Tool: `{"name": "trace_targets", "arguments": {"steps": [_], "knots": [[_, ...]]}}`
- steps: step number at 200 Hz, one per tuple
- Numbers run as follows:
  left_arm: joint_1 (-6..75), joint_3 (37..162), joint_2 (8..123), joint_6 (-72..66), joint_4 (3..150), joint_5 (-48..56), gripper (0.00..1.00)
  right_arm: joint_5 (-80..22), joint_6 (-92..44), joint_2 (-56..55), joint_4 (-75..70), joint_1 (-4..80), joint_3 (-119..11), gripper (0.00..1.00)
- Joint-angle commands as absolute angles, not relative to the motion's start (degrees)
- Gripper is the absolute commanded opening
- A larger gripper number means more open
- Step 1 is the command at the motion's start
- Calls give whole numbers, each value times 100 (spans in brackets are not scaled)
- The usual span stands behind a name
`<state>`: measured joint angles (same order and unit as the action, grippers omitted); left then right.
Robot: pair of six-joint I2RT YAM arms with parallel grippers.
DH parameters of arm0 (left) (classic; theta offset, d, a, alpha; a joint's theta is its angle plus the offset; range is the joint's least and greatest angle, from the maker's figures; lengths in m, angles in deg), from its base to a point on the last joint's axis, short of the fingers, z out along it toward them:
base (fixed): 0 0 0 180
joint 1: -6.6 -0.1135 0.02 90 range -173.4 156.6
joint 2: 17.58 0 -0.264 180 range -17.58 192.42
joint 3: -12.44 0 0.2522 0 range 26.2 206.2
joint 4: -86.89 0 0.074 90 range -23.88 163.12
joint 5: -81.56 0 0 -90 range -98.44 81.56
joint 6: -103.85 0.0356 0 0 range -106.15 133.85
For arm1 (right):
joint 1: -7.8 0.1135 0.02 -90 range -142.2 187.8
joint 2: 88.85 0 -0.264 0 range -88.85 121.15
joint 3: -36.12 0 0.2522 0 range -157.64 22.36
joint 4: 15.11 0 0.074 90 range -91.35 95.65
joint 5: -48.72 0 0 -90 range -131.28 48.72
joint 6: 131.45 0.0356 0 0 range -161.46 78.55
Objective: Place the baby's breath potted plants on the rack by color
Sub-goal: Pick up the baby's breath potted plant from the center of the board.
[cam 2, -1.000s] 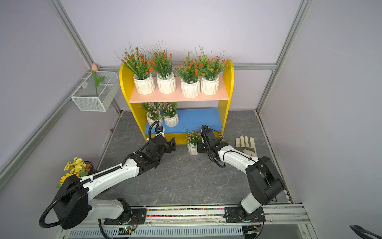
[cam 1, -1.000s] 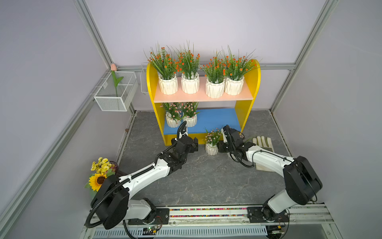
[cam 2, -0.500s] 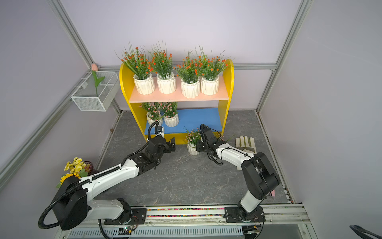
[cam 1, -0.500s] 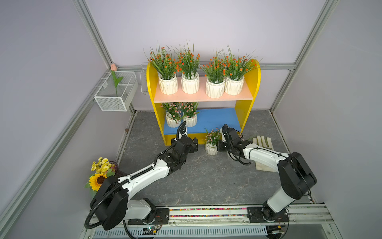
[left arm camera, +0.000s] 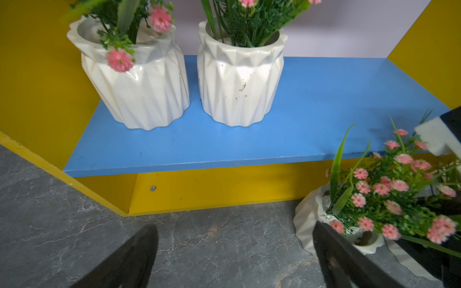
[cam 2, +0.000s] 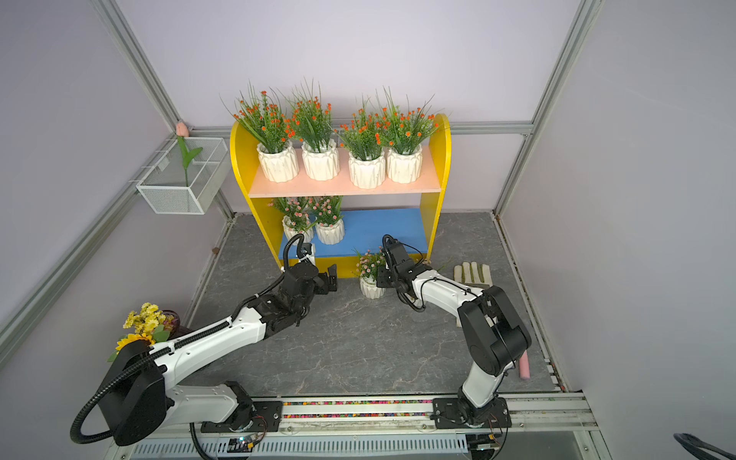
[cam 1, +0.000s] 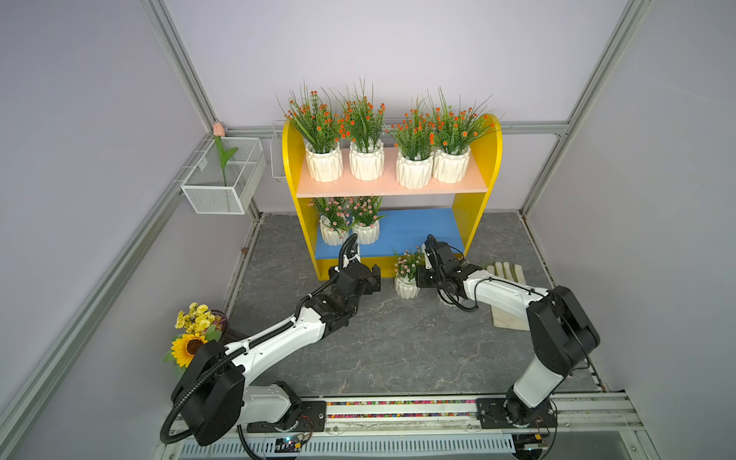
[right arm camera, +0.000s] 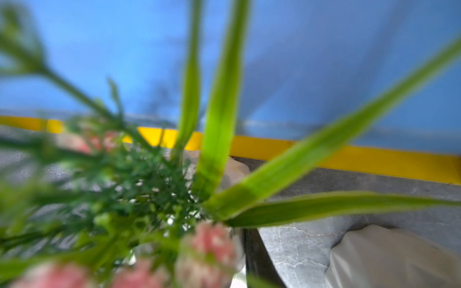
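Stood at the far middle of the grey bench (cam 1: 398, 342): the rack (cam 1: 290, 167), yellow-sided. Lined along its salmon upper board (cam 1: 390, 189): four orange-flowered plants (cam 1: 324, 165), upright, pots close together. Parked at the left end of its blue lower board (cam 1: 418, 231): two pink-flowered plants (cam 1: 366, 235), upright, just beside each other.

Left on the bench just in front of the rack's near edge: a third pink-flowered plant (cam 1: 406, 286), between the two arms. Held wide apart and gripping nothing: the left end effector (left arm camera: 234, 228), well above the bench just left of that plant. Positioned at the right side of the same plant, among its sprigs: the right end effector (cam 1: 420, 275). Could not tell whether clamped, as blurred leaves filled the right wrist view.

Lay right of the right arm: a pale work glove (cam 1: 506, 274). Hung on the left wall: a white wire basket (cam 1: 223, 191) with one pink tulip (cam 1: 218, 130). Partly hidden behind the rack's left panel: a second basket (cam 1: 276, 159). Stood at the near left: a sunflower bouquet (cam 1: 191, 334). Lay at the near right in a top view: a pink stick (cam 2: 525, 366).
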<state>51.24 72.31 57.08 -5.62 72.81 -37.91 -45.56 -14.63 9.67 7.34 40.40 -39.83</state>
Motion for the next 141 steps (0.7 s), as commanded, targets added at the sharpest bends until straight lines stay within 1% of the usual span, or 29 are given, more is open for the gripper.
{"name": "trace_targets", "arguments": {"steps": [1,42,88,141], "knots": [[5133,7097,5551,-670,7251,-3772,100,-4529,-1516,1082,902,4013,-4100,17],[5133,6992,5487,-662,7261,-3681,100,-4445,-1592,1065,1087,4008,-4219,12],[5132,6641,5179,-630,7482,-3463,100,-4173,-1710,845,1322,3997,-4261,9],[5176,6207,5008,-205,8192,-2548,100,-3764,-1768,395,1500,3922,-4190,8]]}}
